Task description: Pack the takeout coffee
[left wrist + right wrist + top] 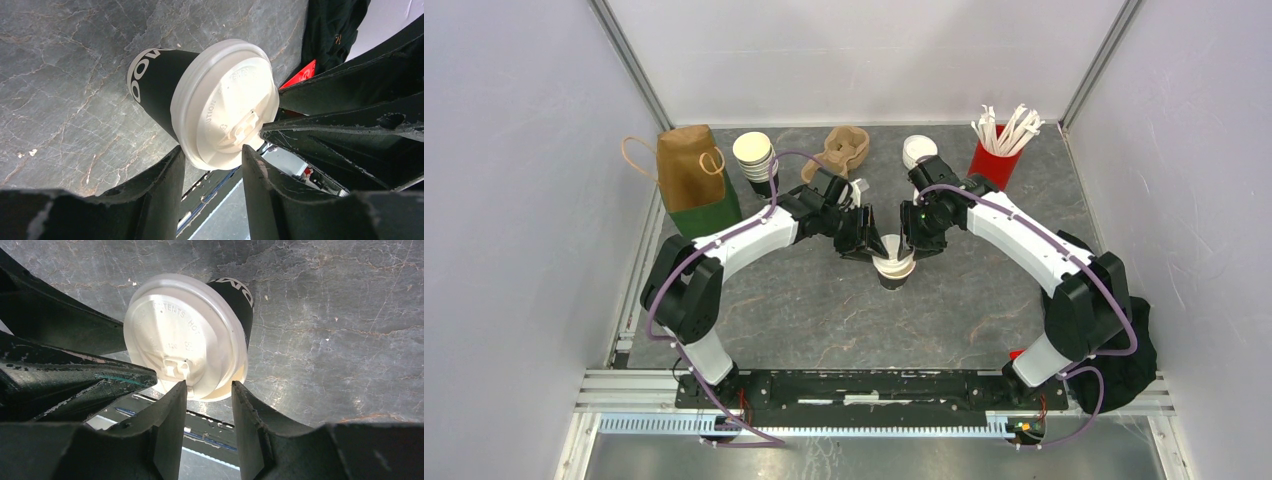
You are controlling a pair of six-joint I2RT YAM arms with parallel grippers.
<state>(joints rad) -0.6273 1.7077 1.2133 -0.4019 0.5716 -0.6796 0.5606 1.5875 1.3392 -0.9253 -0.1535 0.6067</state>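
The takeout coffee (894, 268), a black cup with a white lid, stands upright mid-table. It fills the left wrist view (220, 100) and the right wrist view (185, 335). My left gripper (871, 246) comes in from the left, and its partly open fingertips sit at the lid's rim (212, 150). My right gripper (915, 244) comes in from the right, its jaws a narrow gap apart at the lid's edge (210, 385). Neither pair of jaws has anything between it; the lid is wider than both gaps. The two grippers' fingers almost meet above the cup.
At the back stand a brown paper bag (692, 180), a stack of lidless cups (756, 160), a cardboard cup carrier (846, 148), a stack of white lids (918, 150) and a red cup of white sticks (997, 155). A black cloth (1124, 360) lies at the right.
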